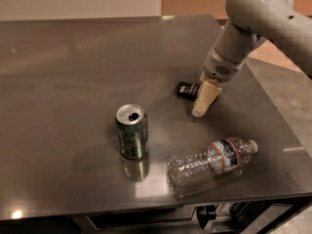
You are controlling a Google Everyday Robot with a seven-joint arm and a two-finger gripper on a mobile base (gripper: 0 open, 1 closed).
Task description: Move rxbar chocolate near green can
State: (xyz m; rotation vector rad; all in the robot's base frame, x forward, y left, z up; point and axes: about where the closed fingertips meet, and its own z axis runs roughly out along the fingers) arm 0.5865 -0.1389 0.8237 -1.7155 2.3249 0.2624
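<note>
Three items on the dark bench (73, 72) in the single camera view: a can, a snack bar and a bottle.

Toward the near middle, upright, the green can (132, 132), silver top with its opening showing. Well apart from it, up and to the right, flat on the bench, the rxbar chocolate (186, 88), its black wrapper partly hidden behind the pincer. Down at the lower right, lying on its side, the clear plastic water bottle (210, 161), cap pointing right, near the can but not touching it.

Reaching in from the upper right, the grey arm (253, 23), with the pincer (200, 110) pointed down at the right end of the bar, tip low over the bench just in front of the wrapper. Still wide open and starting to close, not closed on anything; cannot tell whether touching the bar or only just beside it.

As for progress, judged early. Nothing done yet of the move itself, with the bar flat on the bench and far from the can. Approach to the bar apparently the step in hand. Left to do: secure the bar, bring it left and toward the near edge across bare bench, and set it just beside the can without knocking it over, keeping off the bottle.
</note>
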